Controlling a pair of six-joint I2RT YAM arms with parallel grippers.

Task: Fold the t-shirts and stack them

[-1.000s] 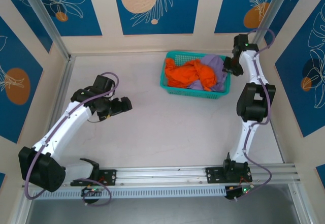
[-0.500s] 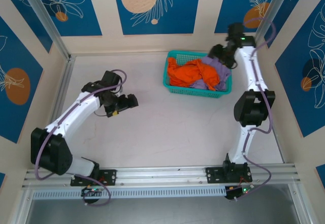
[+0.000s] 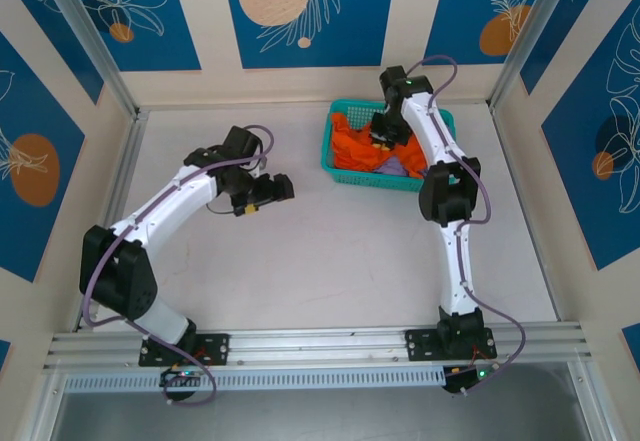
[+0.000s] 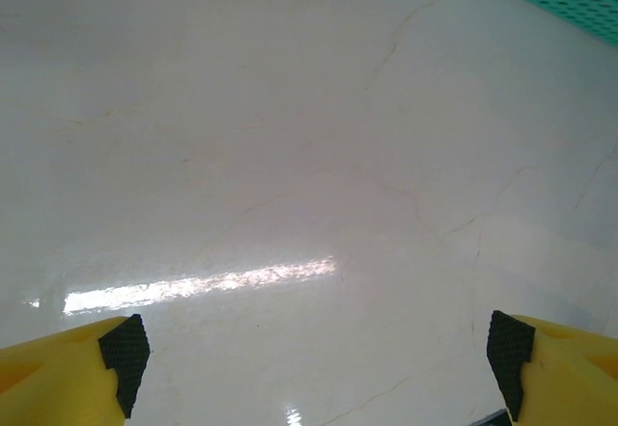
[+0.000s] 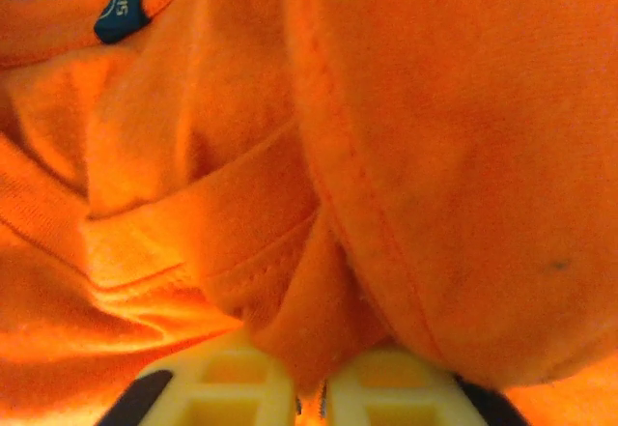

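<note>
Two pincers: left pincer (image 4: 314, 351) spread above table (image 4: 290, 156); right pincer (image 5: 309, 389) clamped on orange t-shirt (image 5: 444, 156).

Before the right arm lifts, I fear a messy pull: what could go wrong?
1. The right gripper pinches a bunched fold of the orange shirt, so it may come up as a wad.
2. The purple shirt lies against the orange one in the basket and could be dragged along, or the basket could shift.
3. The left gripper is open over bare table, apart from the basket, so nothing steadies it.
</note>
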